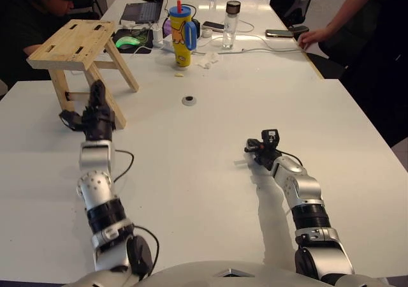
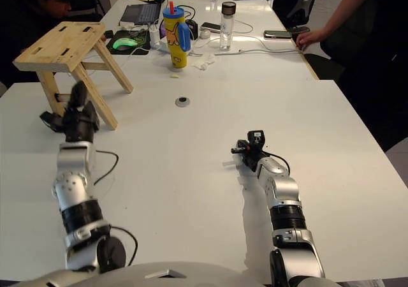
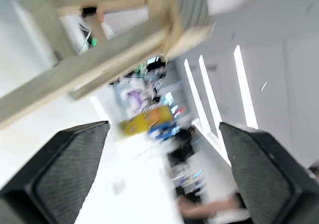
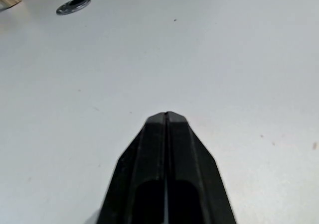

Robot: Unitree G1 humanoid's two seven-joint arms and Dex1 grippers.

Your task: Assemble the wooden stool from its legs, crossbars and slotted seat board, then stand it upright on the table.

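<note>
Stool [image 1: 80, 44] upright on table [image 1: 210, 191]; wrist views resolve left gripper [image 3: 164, 129] fingers [image 3: 65, 179] apart near its leg, right gripper [image 4: 166, 115] pressed together.

I see the white tabletop [image 1: 210, 191] running away from me toward 12 o'clock. The wooden stool [image 1: 76, 41] stands upright on it at about 10 o'clock, legs down and slotted seat up. A small dark disc [image 1: 189, 100] lies alone near 12 o'clock. Beyond it, farther out, stand a yellow cup [image 1: 181, 38] with a blue handle and a clear bottle [image 1: 231, 24]. Crumpled tissue [image 1: 207, 59] lies between them. A laptop [image 1: 143, 11] and a green mouse [image 1: 129, 42] sit toward 11 o'clock.
</note>
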